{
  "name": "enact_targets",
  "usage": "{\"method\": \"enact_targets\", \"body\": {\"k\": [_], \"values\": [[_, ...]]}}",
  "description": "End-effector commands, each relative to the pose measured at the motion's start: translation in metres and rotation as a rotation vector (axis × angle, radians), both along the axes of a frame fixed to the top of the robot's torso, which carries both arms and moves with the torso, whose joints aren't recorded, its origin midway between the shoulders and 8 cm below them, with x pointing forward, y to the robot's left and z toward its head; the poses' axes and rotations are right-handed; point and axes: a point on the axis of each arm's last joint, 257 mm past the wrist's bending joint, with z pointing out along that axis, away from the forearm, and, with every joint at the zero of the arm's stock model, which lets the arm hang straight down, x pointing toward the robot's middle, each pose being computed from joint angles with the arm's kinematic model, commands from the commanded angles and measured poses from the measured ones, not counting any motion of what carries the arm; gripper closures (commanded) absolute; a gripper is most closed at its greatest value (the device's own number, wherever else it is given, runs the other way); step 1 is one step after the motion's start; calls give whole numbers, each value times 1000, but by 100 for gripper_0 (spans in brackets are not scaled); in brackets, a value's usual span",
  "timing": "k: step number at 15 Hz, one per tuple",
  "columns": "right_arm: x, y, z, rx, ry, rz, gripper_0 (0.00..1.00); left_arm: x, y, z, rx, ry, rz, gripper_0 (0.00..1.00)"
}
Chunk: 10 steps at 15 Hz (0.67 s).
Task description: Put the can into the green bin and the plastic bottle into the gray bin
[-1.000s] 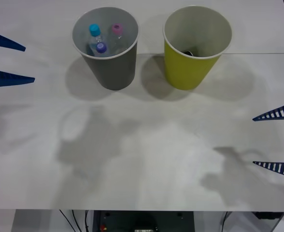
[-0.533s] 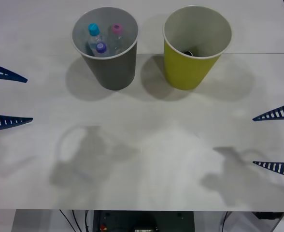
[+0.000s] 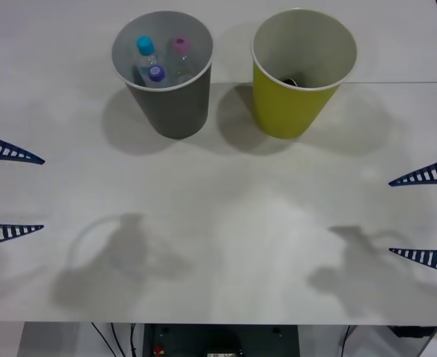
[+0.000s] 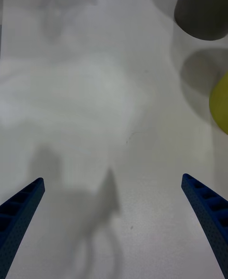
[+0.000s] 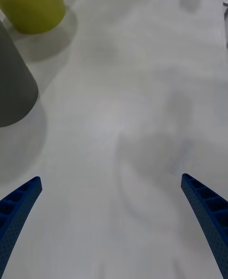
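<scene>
The gray bin (image 3: 171,104) stands at the back left of the table and holds the plastic bottle (image 3: 156,73) with its purple cap, beside a blue-capped bottle (image 3: 145,47) and a pink-capped bottle (image 3: 180,44). To its right stands the green bin (image 3: 293,104), with a dark object low inside that may be the can (image 3: 290,80). My left gripper (image 3: 14,193) hangs open at the table's left edge, holding nothing. Over at the right edge, my right gripper (image 3: 423,217) is open and empty too. Both bins also appear in the wrist views: gray bin (image 5: 12,89), green bin (image 5: 33,1), gray bin (image 4: 204,6), green bin (image 4: 221,101).
The white table (image 3: 226,223) lies bare between the grippers, with only arm shadows on it. A seam runs across the tabletop behind the bins. The front table edge is near the bottom of the front view.
My left gripper has moved back toward the table's front along the left edge, away from the gray bin. The right gripper and the bins have not moved.
</scene>
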Motion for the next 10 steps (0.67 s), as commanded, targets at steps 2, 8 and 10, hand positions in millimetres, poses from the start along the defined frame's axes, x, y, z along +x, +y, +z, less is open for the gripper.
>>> {"method": "enact_targets", "body": {"k": [2, 8, 10], "values": [[0, 0, 0, 0, 0, 0, 0, -15, 1, -11, -10, -16, -34, 0], [0, 0, 0, 0, 0, 0, 0, -27, 10, -33, -5, 3, -10, 0], [0, 0, 0, 0, 0, 0, 0, -25, 19, -37, 33, -5, 1, 0]]}}
